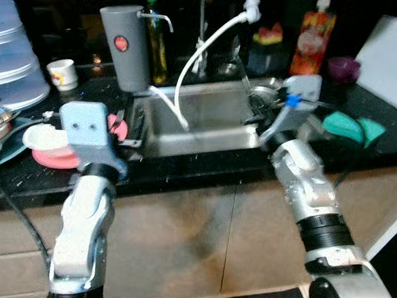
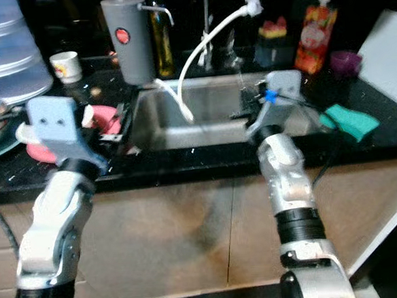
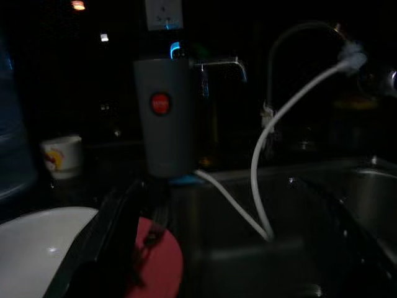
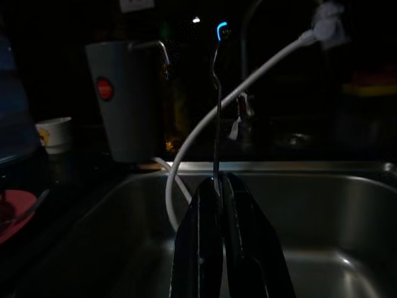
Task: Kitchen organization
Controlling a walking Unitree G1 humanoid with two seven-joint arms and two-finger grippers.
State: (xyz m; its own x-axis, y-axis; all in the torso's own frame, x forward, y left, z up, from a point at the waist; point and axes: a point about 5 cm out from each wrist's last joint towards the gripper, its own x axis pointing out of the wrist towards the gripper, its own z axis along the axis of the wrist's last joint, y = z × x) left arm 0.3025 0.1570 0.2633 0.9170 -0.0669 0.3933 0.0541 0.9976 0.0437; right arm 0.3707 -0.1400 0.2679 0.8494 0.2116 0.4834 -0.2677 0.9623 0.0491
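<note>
Sink station: right gripper holding utensil over basin

Counter (image 1: 206, 163) is black, with one steel sink (image 1: 203, 125) set in its middle. One faucet (image 1: 209, 12) stands at the sink's back edge; one white hose (image 1: 199, 53) runs from its spout down into the basin.

Right gripper (image 4: 218, 186): fingers clenched on one thin metal utensil (image 4: 216, 105), which stands upright from the fingertips over the basin, near the sink's right edge. Which kind of utensil it is cannot be told; its upper end is bent.

Left gripper (image 3: 133, 211): over the counter at the sink's left edge, above one pink plate (image 1: 56, 157). One white bowl (image 1: 44, 137) rests on the pink plate. Fingers are dark and blurred in the left wrist view; cannot tell whether they are parted or closed.

Back edge of counter, counted:
- one grey dispenser (image 1: 126, 48) with a red label, at the sink's back left corner
- one dark bottle (image 1: 156, 46) just beside it
- one small white cup (image 1: 62, 74) further left
- one soap pump bottle (image 1: 312, 39) right of the faucet
- one purple cup (image 1: 343, 68) beside that

Right of the sink: one teal sponge (image 1: 352, 127). Far left edge: one clear plastic container (image 1: 5, 57).
</note>
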